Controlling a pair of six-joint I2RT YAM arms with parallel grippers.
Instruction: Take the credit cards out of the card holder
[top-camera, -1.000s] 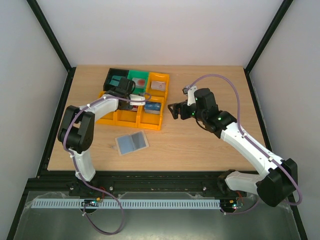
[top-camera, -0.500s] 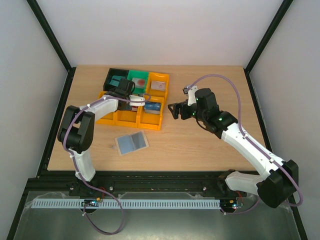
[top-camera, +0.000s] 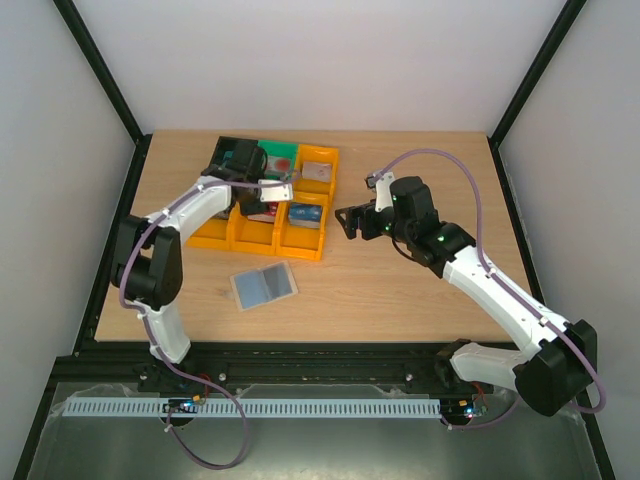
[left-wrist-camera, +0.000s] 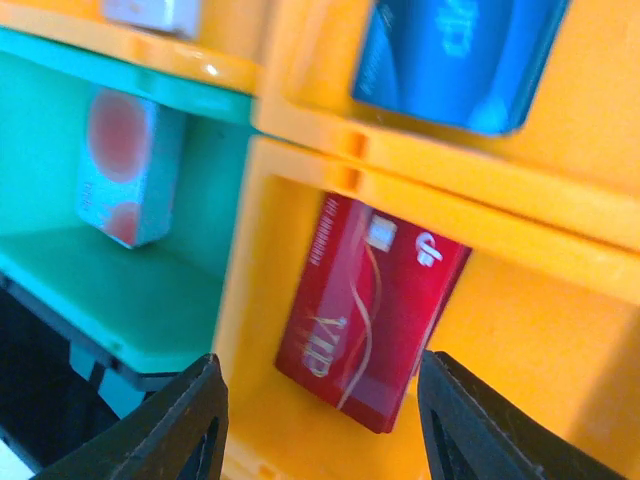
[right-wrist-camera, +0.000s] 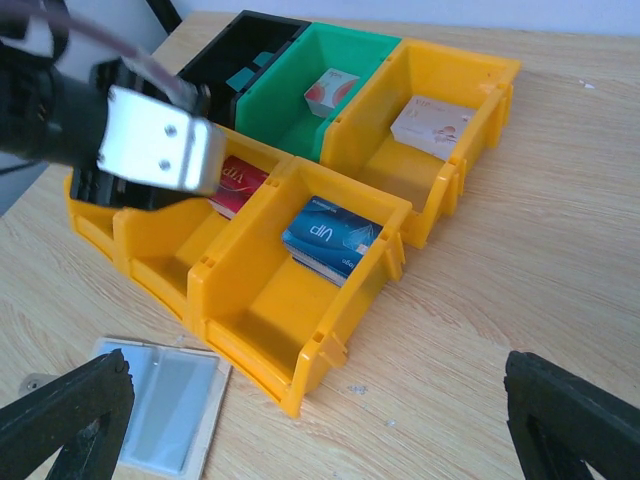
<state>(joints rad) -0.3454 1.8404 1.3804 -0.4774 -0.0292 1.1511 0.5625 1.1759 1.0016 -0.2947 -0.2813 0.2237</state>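
My left gripper (left-wrist-camera: 318, 400) hangs over the orange bins (top-camera: 300, 247) with its fingers apart. The red card (left-wrist-camera: 370, 300) lies loose in the compartment below them and is not gripped. A blue card (right-wrist-camera: 330, 236) sits in the next compartment, and a pale card (right-wrist-camera: 430, 125) lies in the back row. The card holder (top-camera: 264, 287) lies open and flat on the tabletop, in front of the bins toward the near edge. Its grey-blue inside looks empty to me. My right gripper (top-camera: 348, 221) hovers to the right of the bins, fingers wide apart, holding nothing. I judge the work almost finished, unless a card hides in a pocket.
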